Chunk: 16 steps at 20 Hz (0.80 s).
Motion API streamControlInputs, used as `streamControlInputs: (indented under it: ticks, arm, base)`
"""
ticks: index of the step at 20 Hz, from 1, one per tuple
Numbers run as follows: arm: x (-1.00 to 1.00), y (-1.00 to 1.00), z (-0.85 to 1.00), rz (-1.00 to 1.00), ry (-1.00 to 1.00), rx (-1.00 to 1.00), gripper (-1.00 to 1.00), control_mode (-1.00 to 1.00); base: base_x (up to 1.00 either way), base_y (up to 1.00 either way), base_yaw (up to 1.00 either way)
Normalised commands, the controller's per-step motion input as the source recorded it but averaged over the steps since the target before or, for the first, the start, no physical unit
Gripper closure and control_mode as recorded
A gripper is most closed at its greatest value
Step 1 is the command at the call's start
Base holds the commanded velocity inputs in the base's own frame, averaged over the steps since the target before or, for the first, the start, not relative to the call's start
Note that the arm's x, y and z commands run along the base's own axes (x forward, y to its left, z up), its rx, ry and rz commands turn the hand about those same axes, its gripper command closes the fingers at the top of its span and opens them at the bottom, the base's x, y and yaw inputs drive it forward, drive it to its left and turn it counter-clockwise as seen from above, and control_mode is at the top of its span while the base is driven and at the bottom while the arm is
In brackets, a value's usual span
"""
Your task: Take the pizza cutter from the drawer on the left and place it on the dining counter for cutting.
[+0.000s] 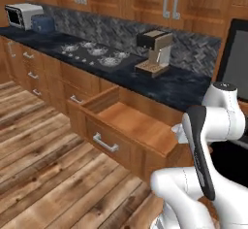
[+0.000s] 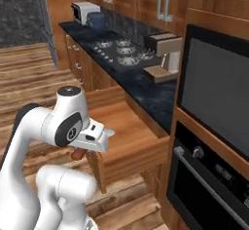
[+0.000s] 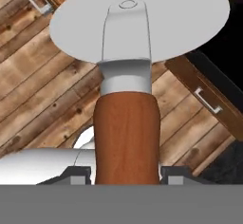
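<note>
My gripper (image 3: pixel 126 173) is shut on the pizza cutter (image 3: pixel 126 123). Its brown wooden handle runs up between my fingertips (image 3: pixel 78 174) to a steel neck and a round grey wheel (image 3: pixel 190 23), with the plank floor behind it. The drawer (image 1: pixel 128 121) stands pulled open under the long black counter, its inside bare wood and its silver bar handle (image 1: pixel 105 143) facing the floor. In the right base view my gripper (image 2: pixel 81 151) hangs just outside the drawer (image 2: pixel 136 141), near its front corner, with a bit of the brown handle below the hand. The dining counter is out of view.
On the black counter (image 1: pixel 184 85) behind the drawer sit a cooktop (image 1: pixel 94 53), a coffee machine (image 1: pixel 155 53) and a toaster (image 1: pixel 22 14). A built-in oven column (image 2: pixel 214 141) stands close on the right. Wooden floor (image 1: pixel 43 174) lies to the left.
</note>
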Motion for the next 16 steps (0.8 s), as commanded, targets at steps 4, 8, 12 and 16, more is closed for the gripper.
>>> streamControlInputs:
  ticks: [4,8,12,16]
  arm:
    - [0.0,0.0,0.0,0.0,0.0,0.0,1.0,1.0]
    - [0.0,0.0,0.0,0.0,0.0,0.0,1.0,1.0]
    - [0.0,0.0,0.0,0.0,0.0,0.0,1.0,1.0]
    - [0.0,0.0,0.0,0.0,0.0,0.0,1.0,1.0]
  base:
    - [-0.13,0.37,0.99]
    - [-0.21,0.47,0.99]
    - [-0.33,0.61,0.97]
    - [-0.12,0.79,0.86]
